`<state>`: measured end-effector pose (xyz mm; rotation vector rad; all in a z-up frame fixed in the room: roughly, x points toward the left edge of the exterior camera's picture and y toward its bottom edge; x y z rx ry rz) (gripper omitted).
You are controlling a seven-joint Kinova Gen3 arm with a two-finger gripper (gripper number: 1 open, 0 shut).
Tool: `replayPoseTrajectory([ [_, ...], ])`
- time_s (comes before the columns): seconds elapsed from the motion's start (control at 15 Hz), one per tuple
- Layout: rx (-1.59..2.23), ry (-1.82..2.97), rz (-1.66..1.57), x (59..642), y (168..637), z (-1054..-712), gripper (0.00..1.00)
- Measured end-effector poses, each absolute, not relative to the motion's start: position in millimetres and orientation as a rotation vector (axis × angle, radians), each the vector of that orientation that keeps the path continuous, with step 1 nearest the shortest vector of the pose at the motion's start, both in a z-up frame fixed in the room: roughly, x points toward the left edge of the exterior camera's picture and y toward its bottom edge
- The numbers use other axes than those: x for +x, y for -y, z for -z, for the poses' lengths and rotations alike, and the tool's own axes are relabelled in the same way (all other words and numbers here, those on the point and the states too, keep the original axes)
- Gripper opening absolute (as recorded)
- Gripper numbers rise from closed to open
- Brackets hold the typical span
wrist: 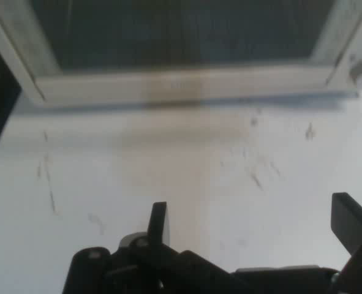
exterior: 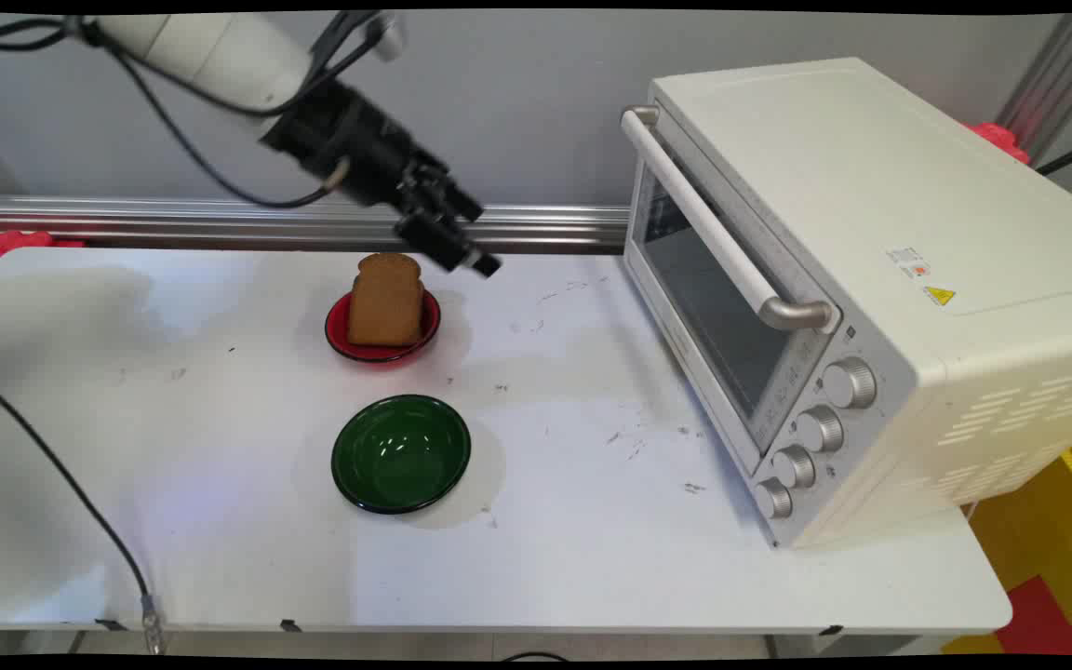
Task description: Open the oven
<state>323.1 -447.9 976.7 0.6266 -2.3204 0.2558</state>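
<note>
Standing by the table, going left to right: a black cable [exterior: 52, 465] trails over the left part of the white table [exterior: 220, 558]. Then the arm reaches in from the upper left, and its black gripper [exterior: 471, 261] hangs in the air above the back of the table, tilted down and toward the right. The fingers are spread apart with nothing between them; in the hand view you can see one finger [wrist: 158, 222] near the middle and the other at the far right edge, with bare table in the gap.

Closest thing to the gripper is the slice of brown bread [exterior: 387, 300], standing upright in a small red dish [exterior: 341, 337]. It sits just left of and below the fingertips, not touching them. Nearer the front edge of the table there's a green bowl [exterior: 401, 453], empty, well apart from the gripper.

Over on the right is a big cream toaster oven [exterior: 871, 279], door closed, with a long handle [exterior: 722, 242] across the glass and four knobs [exterior: 815, 433] down the front corner.

The main view shows the bread, both dishes and most of the oven. The hand view shows none of the dishes, just scuffed table surface and, across the top, what looks like the bottom edge of the oven's glass door [wrist: 187, 43], so the gripper [wrist: 254, 229] is facing the oven and not the bread.
</note>
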Motion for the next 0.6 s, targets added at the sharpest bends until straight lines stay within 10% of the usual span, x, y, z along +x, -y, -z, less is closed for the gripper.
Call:
replayPoseTrajectory([
  [0.6, 0.58, 2.279, -0.324, 284, 475, -1009, 1.0],
])
